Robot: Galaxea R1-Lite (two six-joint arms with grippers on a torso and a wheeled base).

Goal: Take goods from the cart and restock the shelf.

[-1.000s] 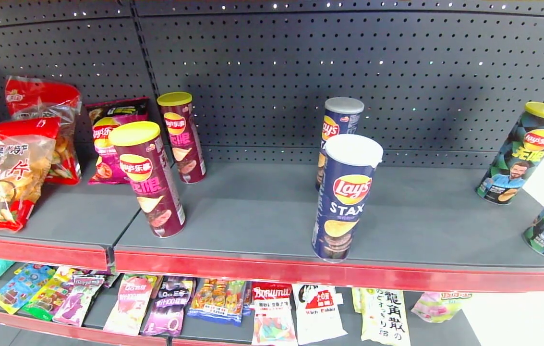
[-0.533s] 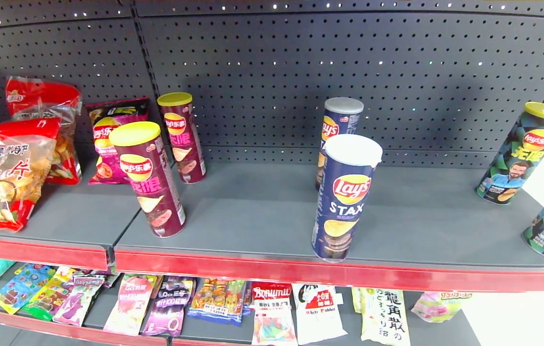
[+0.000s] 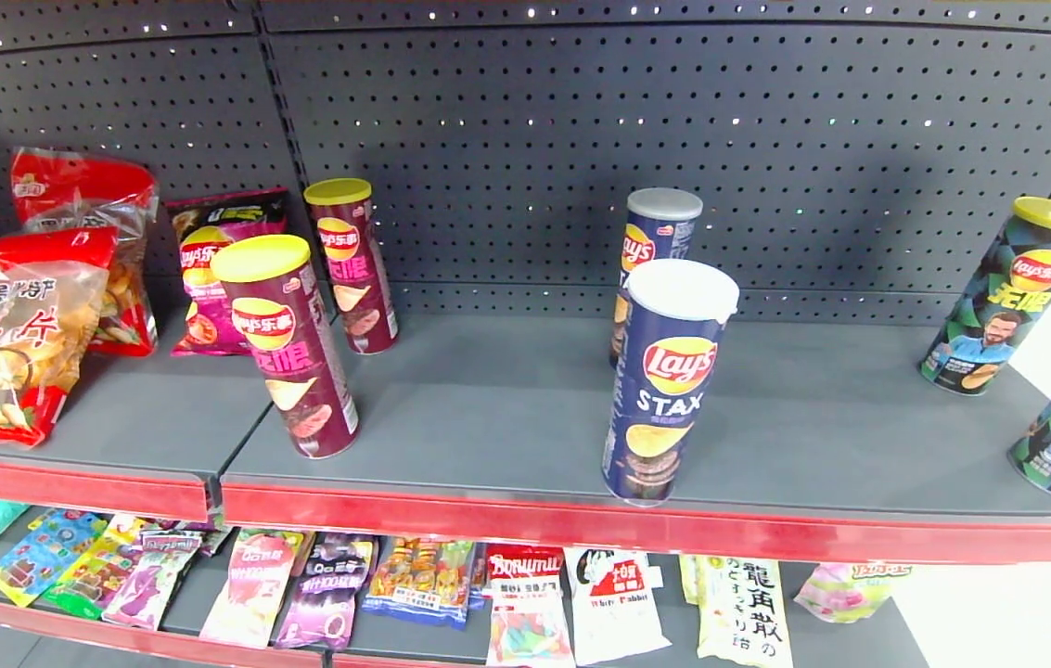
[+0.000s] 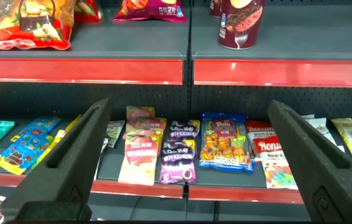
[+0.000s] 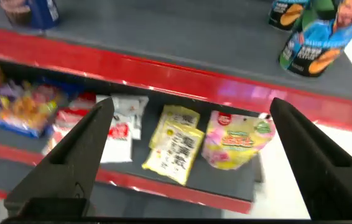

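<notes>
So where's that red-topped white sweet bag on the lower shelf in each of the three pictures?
Head view: red-topped bag, just left of the white bag.
Left wrist view: red-topped bag, next to the blue bag.
Right wrist view: red-topped bag, next to the white bag.
Shared landmark: the red shelf edge runs above it in all three.

**Fig.** Dark grey perforated metal back panel [image 3: 766, 139], two sections split by a thin vertical upright [image 3: 271, 93] left of centre. Pinpoints of light show thru some holes, esp. along the top row. Grey flat upper shelf board [image 3: 506, 408] w/ glossy red front strip [image 3: 673, 531]. Lower grey shelf tier [image 3: 850, 640] beneath, also red-edged. Bright white area [image 3: 1007, 617] past the right end; floor or wall, can't tell.
</notes>
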